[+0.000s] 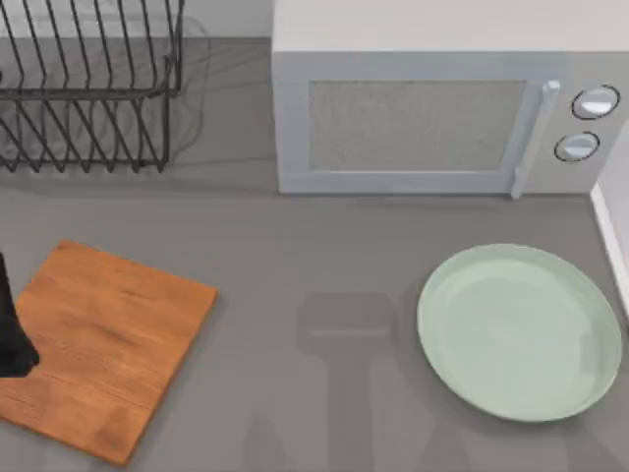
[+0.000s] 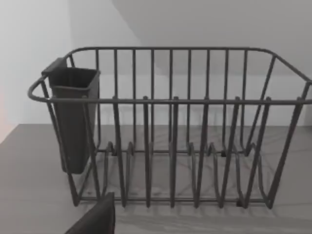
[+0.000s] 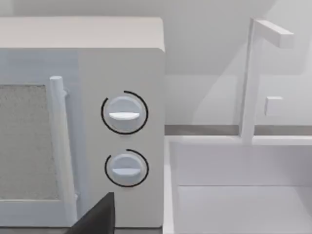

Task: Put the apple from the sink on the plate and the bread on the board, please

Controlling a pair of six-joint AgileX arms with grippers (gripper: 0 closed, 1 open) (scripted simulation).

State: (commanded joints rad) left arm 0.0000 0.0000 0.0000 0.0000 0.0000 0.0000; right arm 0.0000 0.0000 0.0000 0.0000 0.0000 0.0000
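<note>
Top view. The left arm [image 1: 12, 329] shows as a dark shape at the table's left edge, over the near-left part of the board [image 1: 103, 349], a flat orange-brown rectangle with dark grain, its long axis slanting away from that arm toward the microwave [image 1: 432, 108]. The board is bare. The plate [image 1: 519, 331], pale mint green, glossy and round, lies well to the right and is also bare, so neither item has been delivered.

Left wrist view. The camera faces a wire dish rack [image 2: 170, 126] with a dark cup [image 2: 73, 117] on one end; whether this gripper is open or closed cannot be told.

Right wrist view. The sink [image 3: 239, 190] and its faucet [image 3: 253, 78] lie ahead of the right arm, beside the microwave, so the right arm is judged nearer the apple's source. Its grip state cannot be told.
</note>
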